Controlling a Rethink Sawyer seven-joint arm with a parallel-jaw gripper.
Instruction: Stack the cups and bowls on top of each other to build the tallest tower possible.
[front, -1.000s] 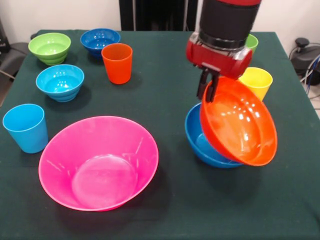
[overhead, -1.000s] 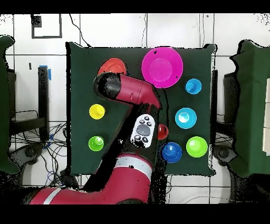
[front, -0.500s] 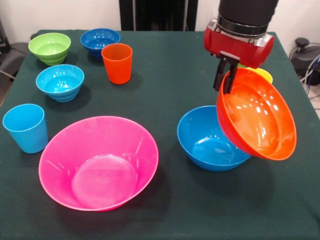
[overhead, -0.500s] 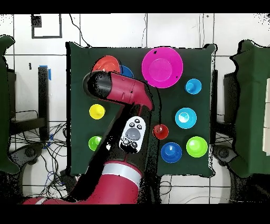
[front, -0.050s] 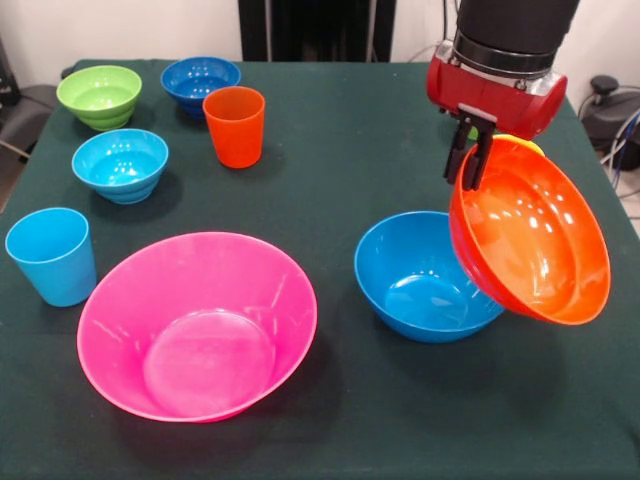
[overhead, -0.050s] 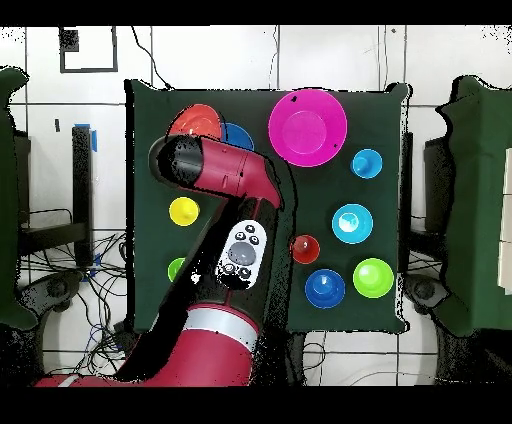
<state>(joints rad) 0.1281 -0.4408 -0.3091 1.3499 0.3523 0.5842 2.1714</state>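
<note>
My gripper (front, -0.050s: 470, 160) is shut on the rim of the large orange bowl (front, -0.050s: 530, 240), which hangs tilted in the air, just right of the large blue bowl (front, -0.050s: 425, 280) and overlapping its right edge. The wide pink bowl (front, -0.050s: 197, 325) stands alone at the front left. From above, the orange bowl (overhead, -0.050s: 197, 120) shows beside the blue bowl (overhead, -0.050s: 240, 135), and the arm hides the gripper. The orange cup (front, -0.050s: 234, 125) and light blue cup (front, -0.050s: 50, 255) stand upright on the left. A sliver of the yellow cup (front, -0.050s: 517, 141) peeks out behind the held bowl.
Small ridged bowls sit at the far left: green (front, -0.050s: 99, 95), dark blue (front, -0.050s: 200, 78), light blue (front, -0.050s: 120, 163). In the overhead view the yellow cup (overhead, -0.050s: 184, 211) and green cup (overhead, -0.050s: 178, 268) stand beside the arm. The table's right edge lies close to the held bowl.
The gripper has carried the orange bowl up and to the right in the front view, off the blue bowl, which now shows almost whole.
</note>
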